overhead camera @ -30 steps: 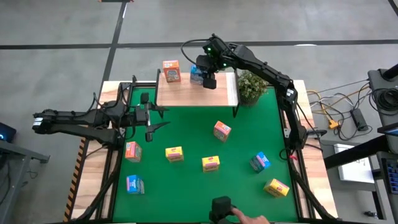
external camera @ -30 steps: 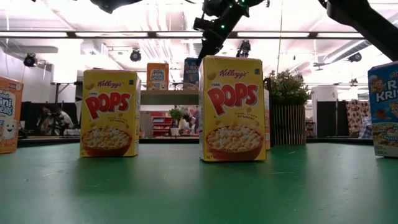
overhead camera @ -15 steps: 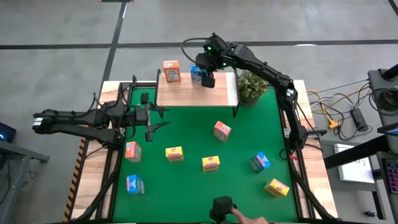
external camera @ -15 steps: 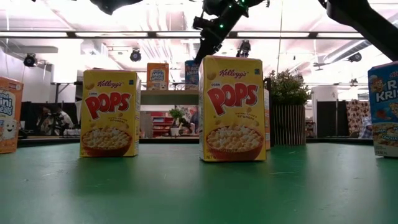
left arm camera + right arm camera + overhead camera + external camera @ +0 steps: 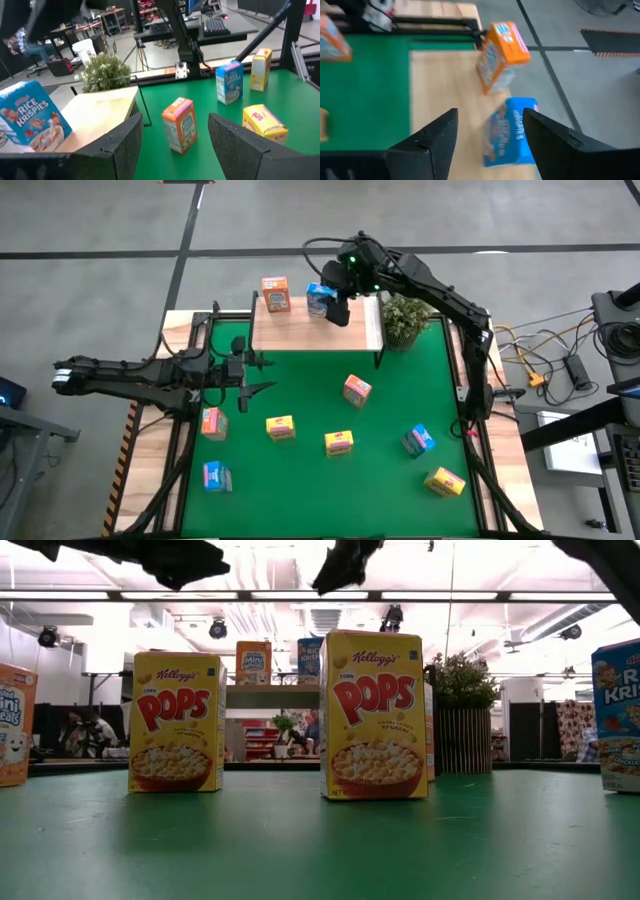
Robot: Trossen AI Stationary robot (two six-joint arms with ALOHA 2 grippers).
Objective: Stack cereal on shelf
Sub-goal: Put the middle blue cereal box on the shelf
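The shelf (image 5: 315,328) stands at the mat's far edge. On it stand an orange-pink cereal box (image 5: 275,293) and a blue one (image 5: 320,298). My right gripper (image 5: 338,308) hovers above the shelf, just right of the blue box (image 5: 510,132), open and touching nothing. My left gripper (image 5: 272,372) is open over the mat's left part, level and pointing right. Seven more boxes stand on the mat: orange-pink (image 5: 357,390) (image 5: 212,422), yellow (image 5: 281,427) (image 5: 339,443) (image 5: 445,481), blue (image 5: 217,476) (image 5: 418,440).
A potted plant (image 5: 405,320) stands right beside the shelf's right end, under the right arm. The green mat (image 5: 300,490) has open room between the scattered boxes. Pale wooden table edges (image 5: 150,470) frame the mat on both sides.
My right gripper has risen from beside the blue box on the shelf and drifted slightly toward the table's right; the blue box stays standing there. My left arm has sunk a little. A person's hand at the near edge has gone from view.
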